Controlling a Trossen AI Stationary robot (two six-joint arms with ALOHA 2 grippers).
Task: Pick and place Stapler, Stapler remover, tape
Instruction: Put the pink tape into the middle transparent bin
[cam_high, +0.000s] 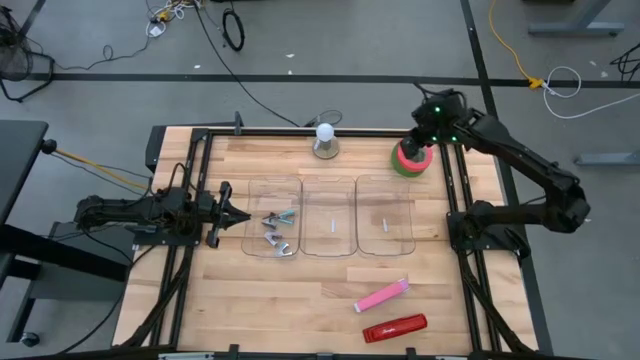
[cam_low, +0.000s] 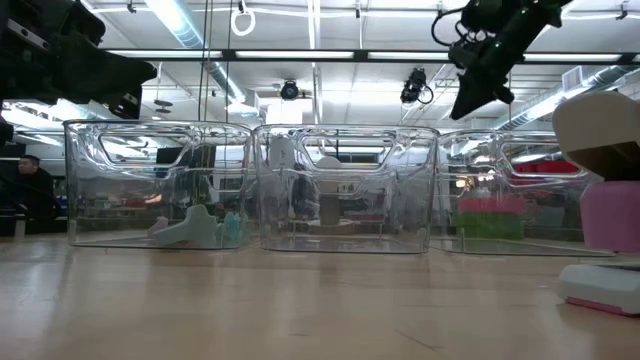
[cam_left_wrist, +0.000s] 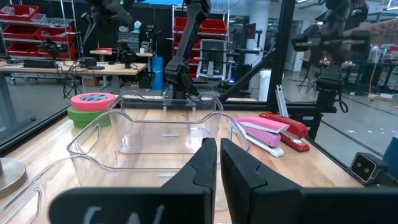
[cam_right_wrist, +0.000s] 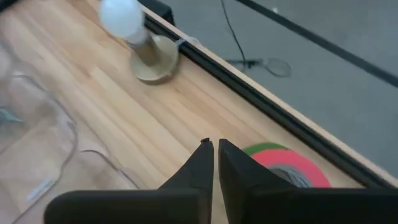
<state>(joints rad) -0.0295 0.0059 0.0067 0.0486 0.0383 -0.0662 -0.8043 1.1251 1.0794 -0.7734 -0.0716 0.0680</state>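
- The right gripper (cam_high: 432, 120) hangs above the far right corner of the table (cam_high: 300, 300), its fingers pressed almost together with nothing between them. The tape (cam_high: 411, 159) sits just below and beside it, flat on the wood.
- From where I stand, the worry is those closed fingers. If it drops onto the roll like that, the tips will land on the rim or the grey core and shove the tape sideways instead of straddling its wall.
- The roll lies close to the black frame rail (cam_right_wrist: 261, 93) at the table edge, so a nudge outward could wedge it against the rail or leave no room for an outer finger.
- The white ball on a grey base (cam_high: 325, 140) stands well off to the gripper's side; a wide swing toward the bins could clip it, though it looks far enough away for now.
- The three clear bins (cam_high: 330, 215) lie between the two arms. The nearest one to the right gripper (cam_high: 385, 215) looks empty, but its tall wavy walls could catch a low-carried roll.
- The left gripper (cam_high: 236, 217) waits shut and empty, just beside the bin holding the staple removers (cam_high: 278, 230). If it moves in at the same time, the arms could crowd each other over the bins.
- The pink stapler (cam_high: 381, 296) and red stapler (cam_high: 394, 328) lie far from both grippers, near the front edge, out of harm for the moment.
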